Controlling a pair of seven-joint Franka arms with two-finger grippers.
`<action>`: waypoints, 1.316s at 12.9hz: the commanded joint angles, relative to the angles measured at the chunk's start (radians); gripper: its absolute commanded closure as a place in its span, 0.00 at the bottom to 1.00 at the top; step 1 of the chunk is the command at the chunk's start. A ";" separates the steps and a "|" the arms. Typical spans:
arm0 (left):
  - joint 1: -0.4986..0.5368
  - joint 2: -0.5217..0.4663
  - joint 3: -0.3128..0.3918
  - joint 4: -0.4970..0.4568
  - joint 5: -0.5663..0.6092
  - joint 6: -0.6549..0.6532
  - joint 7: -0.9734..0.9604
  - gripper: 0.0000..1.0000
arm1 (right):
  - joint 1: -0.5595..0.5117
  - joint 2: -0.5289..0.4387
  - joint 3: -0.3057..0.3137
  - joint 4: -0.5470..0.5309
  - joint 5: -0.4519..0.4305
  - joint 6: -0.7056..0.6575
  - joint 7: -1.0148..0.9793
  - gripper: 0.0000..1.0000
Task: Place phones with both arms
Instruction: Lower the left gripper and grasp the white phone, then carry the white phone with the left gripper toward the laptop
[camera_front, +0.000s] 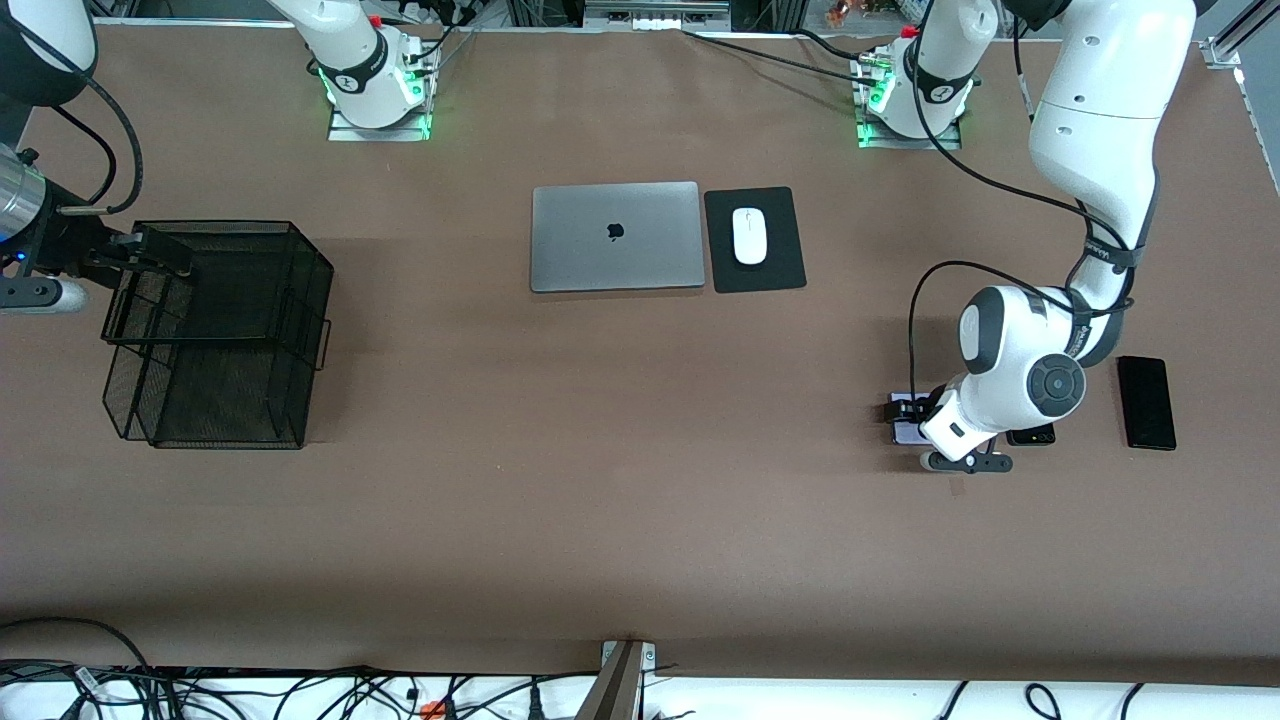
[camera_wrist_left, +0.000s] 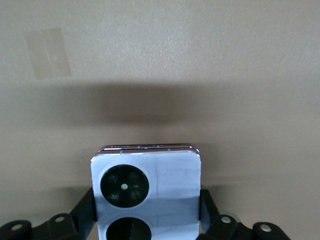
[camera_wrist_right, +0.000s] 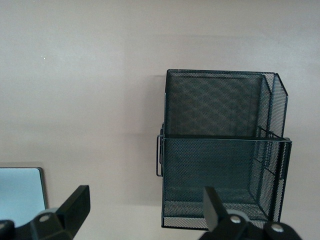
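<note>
In the front view the left gripper (camera_front: 908, 412) is down at the table toward the left arm's end, set on the small squarish white-lilac phone with two black circles (camera_front: 905, 433), most of which the wrist hides. A small squarish black phone (camera_front: 1032, 436) lies just beside the wrist, and a long black slab phone (camera_front: 1146, 402) lies closer to the table's end, apart from the others. The right gripper (camera_front: 150, 255) hangs over the upper edge of the black wire-mesh tray (camera_front: 220, 340) at the right arm's end. A closed grey laptop (camera_front: 615, 236) and a white mouse (camera_front: 749, 236) on a black pad (camera_front: 755, 275) sit mid-table. In the left wrist view the black fingers (camera_wrist_left: 205, 207) stand against the two side edges of the white-lilac phone, which is just lifted off the brown table (camera_wrist_left: 200, 60); they appear closed on it. The phone looks like a folded pair of thin, stiff halves, probably light, with a glossy and likely slippery back. The side edges are the sensible hold, gripped squarely and low, clear of the lens circles. In the right wrist view the right gripper's fingers (camera_wrist_right: 75, 202) are spread wide with nothing between them, waiting above the mesh tray.
</note>
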 joint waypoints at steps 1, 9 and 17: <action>-0.005 -0.076 0.001 0.007 -0.020 -0.012 -0.002 0.66 | -0.007 0.006 0.003 0.011 0.000 -0.012 -0.013 0.00; -0.074 -0.155 -0.052 0.267 -0.026 -0.325 -0.225 0.66 | -0.009 0.006 0.001 0.011 0.000 -0.012 -0.013 0.00; -0.181 -0.129 -0.052 0.372 -0.028 -0.352 -0.393 0.66 | -0.009 0.006 0.001 0.011 0.000 -0.012 -0.011 0.00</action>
